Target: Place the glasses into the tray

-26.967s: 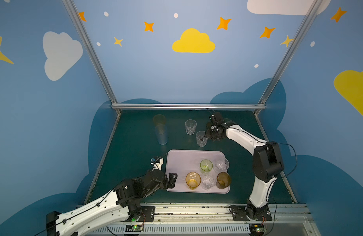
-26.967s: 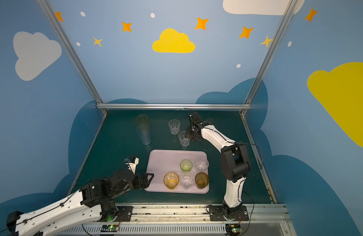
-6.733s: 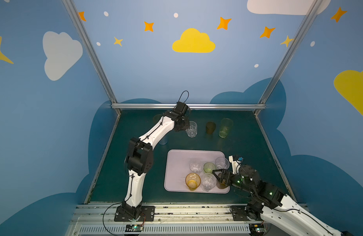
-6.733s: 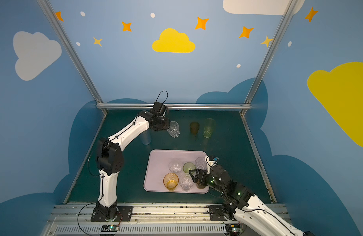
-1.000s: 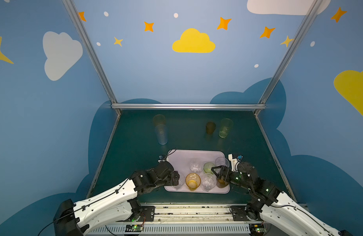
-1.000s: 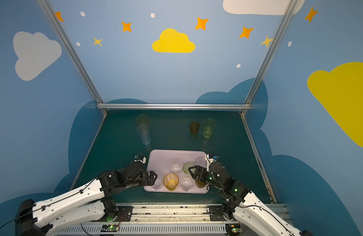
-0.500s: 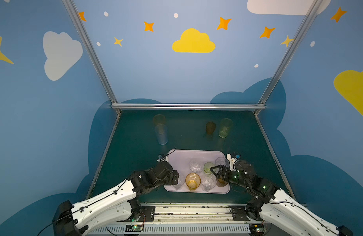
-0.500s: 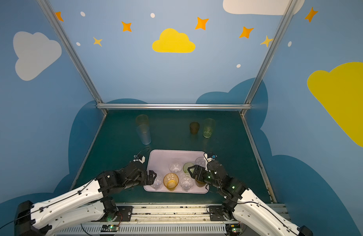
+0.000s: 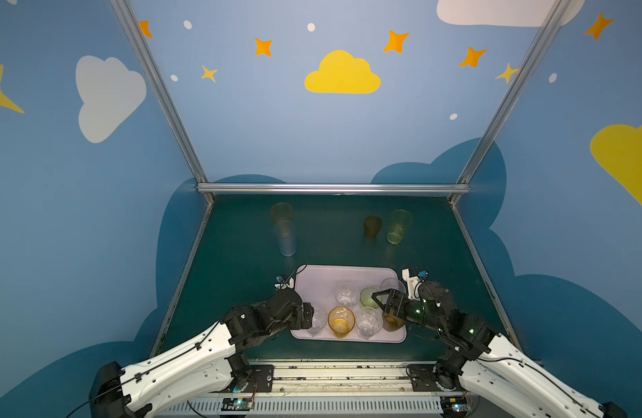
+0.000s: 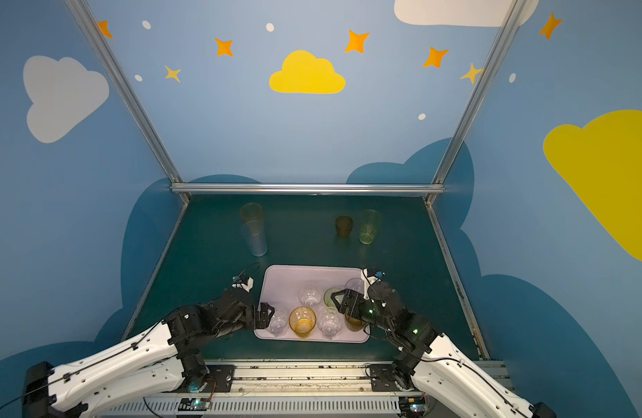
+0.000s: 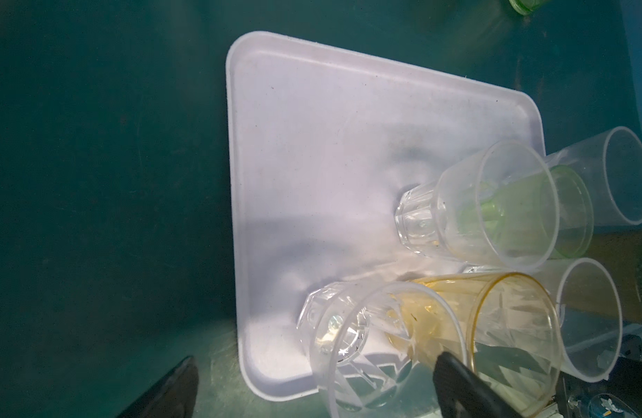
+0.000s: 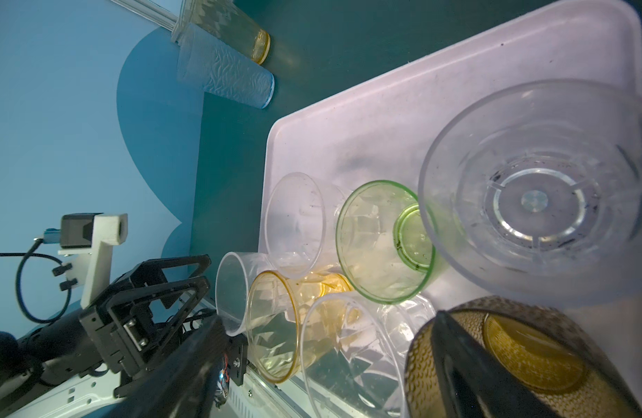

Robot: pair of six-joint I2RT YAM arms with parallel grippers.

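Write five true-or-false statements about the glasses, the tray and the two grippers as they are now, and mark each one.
Four glasses stand on the table outside the tray. True: the tall orange glass, tall blue glass, short brown glass and tall green glass.
The tray is empty. False: seven glasses stand in it.
Both grippers are open. True: the left gripper and right gripper have spread jaws.
The amber glass lies on its side. False: it stands upright in the tray.
The left gripper holds the tall blue glass. False: it holds nothing; that glass stands far off on the table.
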